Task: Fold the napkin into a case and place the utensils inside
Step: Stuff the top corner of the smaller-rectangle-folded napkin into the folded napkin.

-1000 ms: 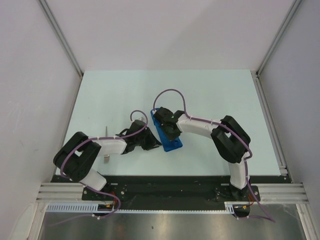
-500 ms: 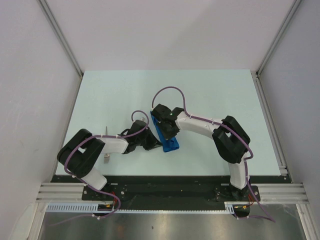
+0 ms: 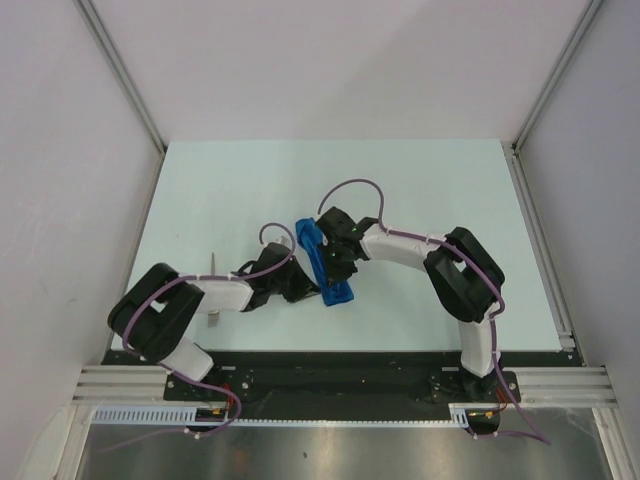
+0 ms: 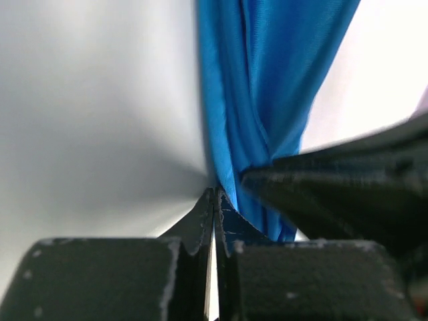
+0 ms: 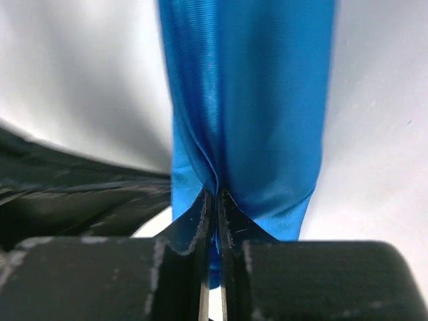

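"Two arms meet at one napkin (image 3: 322, 262). Where does it lie?"

"About the middle of the surface (image 3: 430, 190), a little toward the near edge. It is folded into a narrow blue strip."

"Which way does the strip run?"

"Its long axis goes mostly far to near, but tilted: the far end leans left and the near end leans right."

"And the left fingers (image 4: 206, 208)?"

"Together, with the tips pinching the cloth. In the left wrist view the folds gather down into the point where the tips meet. From above, they come at the strip from its left side, close to its near end."

"The right fingers (image 5: 208, 206)?"

"Also pressed together, with a pleat of the napkin caught between the tips. The cloth runs straight away from them, up the right wrist view. From above, they reach the strip from its right side, close to its near end."

"How close are the two pairs?"

"Just beside each other at the strip."

"Any cutlery?"

"A utensil (image 3: 213, 263) lies on the surface well to the left of the napkin, pointing far to near. Thin metal shows on either side of the left arm (image 3: 215, 293), which hides the middle, so I cannot tell whether it is one piece or two. It is apart from the cloth."
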`<act>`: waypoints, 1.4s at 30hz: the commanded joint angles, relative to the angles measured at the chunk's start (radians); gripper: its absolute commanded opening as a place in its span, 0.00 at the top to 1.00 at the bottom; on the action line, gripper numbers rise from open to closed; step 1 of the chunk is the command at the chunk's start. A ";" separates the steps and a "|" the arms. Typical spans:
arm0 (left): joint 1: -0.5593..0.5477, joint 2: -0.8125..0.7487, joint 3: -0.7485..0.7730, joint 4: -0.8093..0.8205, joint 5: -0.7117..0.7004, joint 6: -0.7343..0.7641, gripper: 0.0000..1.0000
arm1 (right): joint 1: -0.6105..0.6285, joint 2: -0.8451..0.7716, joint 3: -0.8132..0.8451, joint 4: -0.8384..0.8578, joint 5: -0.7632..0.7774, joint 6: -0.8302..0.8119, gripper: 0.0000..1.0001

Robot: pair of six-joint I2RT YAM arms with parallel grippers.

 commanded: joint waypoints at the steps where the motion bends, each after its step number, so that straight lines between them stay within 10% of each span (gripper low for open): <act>1: 0.009 -0.140 -0.013 -0.138 -0.113 0.071 0.89 | -0.026 -0.003 -0.050 0.111 -0.085 0.032 0.90; 7: 0.105 -0.211 0.092 -0.178 -0.031 0.177 0.74 | -0.048 -0.028 -0.099 0.166 -0.127 0.036 0.82; 20: 0.125 0.219 0.375 -0.086 0.132 0.234 0.87 | -0.075 -0.051 -0.145 0.226 -0.197 0.058 0.70; 29: 0.184 0.294 0.425 -0.161 0.167 0.329 0.89 | -0.190 -0.198 -0.247 0.353 -0.385 0.102 0.38; 35: 0.201 0.336 0.478 -0.221 0.232 0.389 0.89 | -0.238 -0.126 -0.252 0.482 -0.519 0.150 0.39; 42: 0.204 0.357 0.505 -0.250 0.240 0.417 0.89 | -0.212 -0.014 -0.264 0.661 -0.604 0.263 0.70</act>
